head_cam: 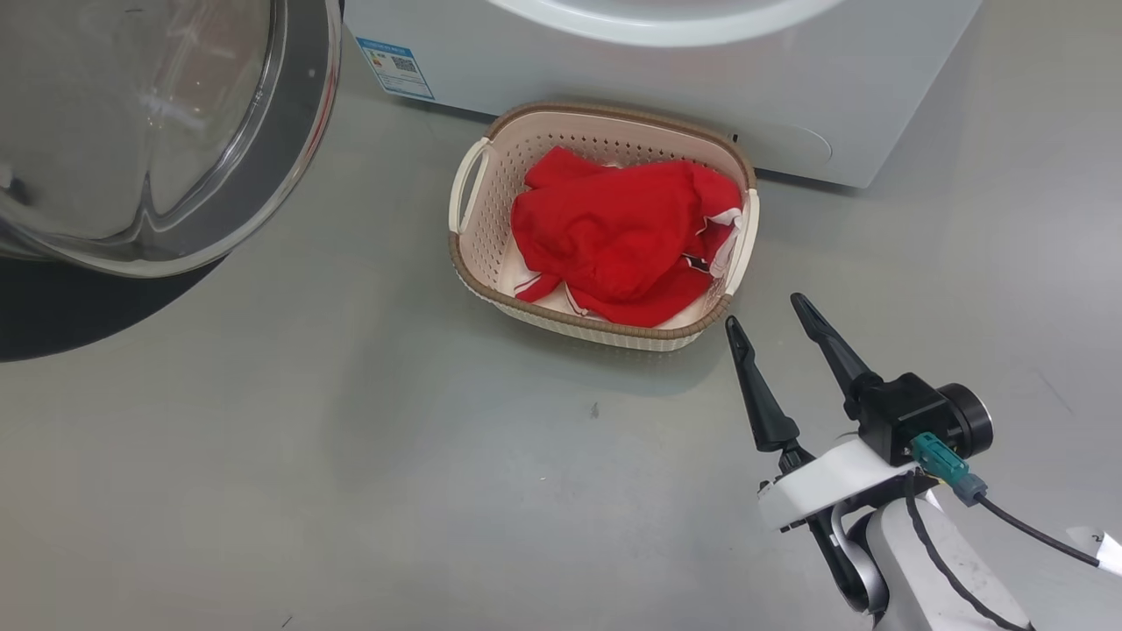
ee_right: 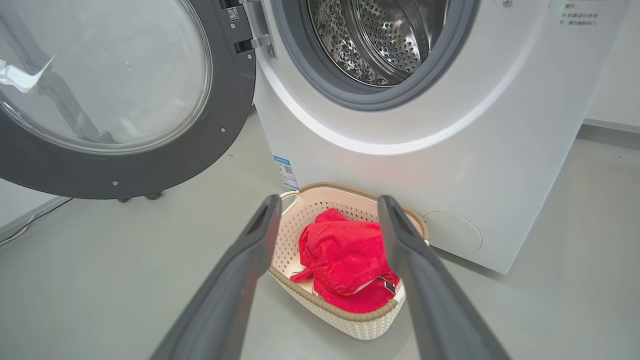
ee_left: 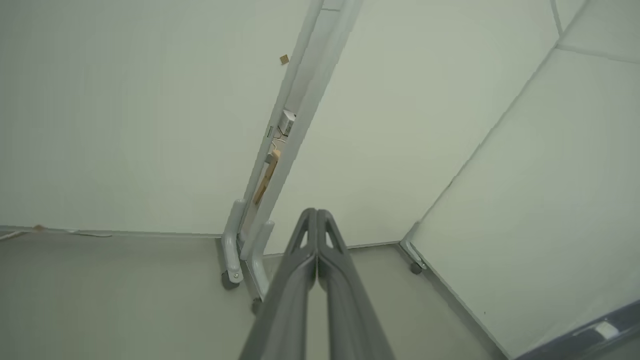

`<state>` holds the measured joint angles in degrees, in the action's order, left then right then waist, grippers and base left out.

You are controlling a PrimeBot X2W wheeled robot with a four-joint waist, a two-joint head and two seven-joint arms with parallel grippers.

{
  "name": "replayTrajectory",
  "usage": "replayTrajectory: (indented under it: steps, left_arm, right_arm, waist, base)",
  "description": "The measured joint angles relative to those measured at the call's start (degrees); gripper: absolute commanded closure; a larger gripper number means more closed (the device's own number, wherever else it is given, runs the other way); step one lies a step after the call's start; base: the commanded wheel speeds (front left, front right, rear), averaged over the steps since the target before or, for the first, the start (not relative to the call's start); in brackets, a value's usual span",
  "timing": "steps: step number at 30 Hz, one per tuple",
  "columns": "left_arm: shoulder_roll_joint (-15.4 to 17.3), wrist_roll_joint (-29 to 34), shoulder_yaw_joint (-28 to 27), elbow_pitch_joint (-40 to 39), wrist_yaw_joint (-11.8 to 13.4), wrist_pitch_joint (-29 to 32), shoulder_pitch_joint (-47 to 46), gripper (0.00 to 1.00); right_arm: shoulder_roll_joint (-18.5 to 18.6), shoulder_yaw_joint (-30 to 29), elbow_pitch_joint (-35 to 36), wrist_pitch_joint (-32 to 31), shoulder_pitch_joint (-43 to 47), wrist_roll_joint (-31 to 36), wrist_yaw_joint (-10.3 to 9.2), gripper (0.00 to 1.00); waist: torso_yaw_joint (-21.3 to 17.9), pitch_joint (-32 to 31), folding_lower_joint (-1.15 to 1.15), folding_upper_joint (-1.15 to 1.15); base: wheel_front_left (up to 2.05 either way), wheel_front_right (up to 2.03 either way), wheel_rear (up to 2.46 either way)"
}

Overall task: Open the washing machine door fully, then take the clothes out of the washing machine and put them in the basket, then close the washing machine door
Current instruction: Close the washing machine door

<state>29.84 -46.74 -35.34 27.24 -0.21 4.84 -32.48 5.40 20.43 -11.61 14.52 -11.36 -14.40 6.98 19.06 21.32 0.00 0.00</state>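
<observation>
Red clothes [head_cam: 627, 241]: in the basket [head_cam: 469, 188], at 6 o'clock of the washing machine [head_cam: 666, 88]
Glass door [head_cam: 166, 131]: swung out, at 10 o'clock
Right gripper [head_cam: 765, 311]: fingers wide, empty, near basket
Left gripper [ee_left: 316, 215]: fingers pressed together, empty

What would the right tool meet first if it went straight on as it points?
The open right tool would likely meet the washing machine's front; depth unclear.

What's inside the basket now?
The clothes, a red pile with white trim, fill most of the basket. Some white cloth shows at its near edge. Anything beneath the pile is covered.
</observation>
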Motion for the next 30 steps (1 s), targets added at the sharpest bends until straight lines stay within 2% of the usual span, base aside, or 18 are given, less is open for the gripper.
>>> replayTrajectory:
  steps: [1, 4, 10, 18, 30]
  left_arm:
    - [-0.1, -3.1, -2.2, 2.8, 1.6, 1.9, -1.9, 1.00]
    - [-0.3, -6.8, -4.2, 6.4, 3.4, 4.9, -5.0, 1.00]
    - [-2.1, -13.1, -8.2, 12.9, 5.9, 9.7, -9.8, 1.00]
    - [-2.2, -17.6, -13.0, 18.6, 6.5, 13.0, -14.3, 1.00]
    - [-2.1, -19.7, -12.8, 25.5, 7.1, 19.8, -17.6, 1.00]
  right_arm:
    - [0.0, 0.0, 0.0, 0.0, 0.0, 0.0, 0.00, 0.00]
    - [-0.1, 0.0, 0.0, 0.0, 0.0, 0.0, 0.00, 0.00]
    - [-0.1, 0.0, -0.1, 0.0, 0.0, 0.0, 0.00, 0.00]
    - [-0.1, 0.1, -0.3, 0.0, 0.0, 0.0, 0.00, 0.00]
    - [-0.1, 0.2, -0.5, 0.0, -0.1, 0.3, 0.00, 0.00]
  waist:
    - [-0.4, 0.1, 0.00, 0.00]
    - [-0.7, 0.3, 0.00, 0.00]
    - [-1.0, 0.4, 0.00, 0.00]
    - [-1.4, 0.3, 0.00, 0.00]
    - [-2.3, 0.2, 0.00, 0.00]
  base:
    - [0.00, 0.00, 0.00]
    - [0.00, 0.00, 0.00]
    - [0.00, 0.00, 0.00]
    - [0.00, 0.00, 0.00]
    - [0.00, 0.00, 0.00]
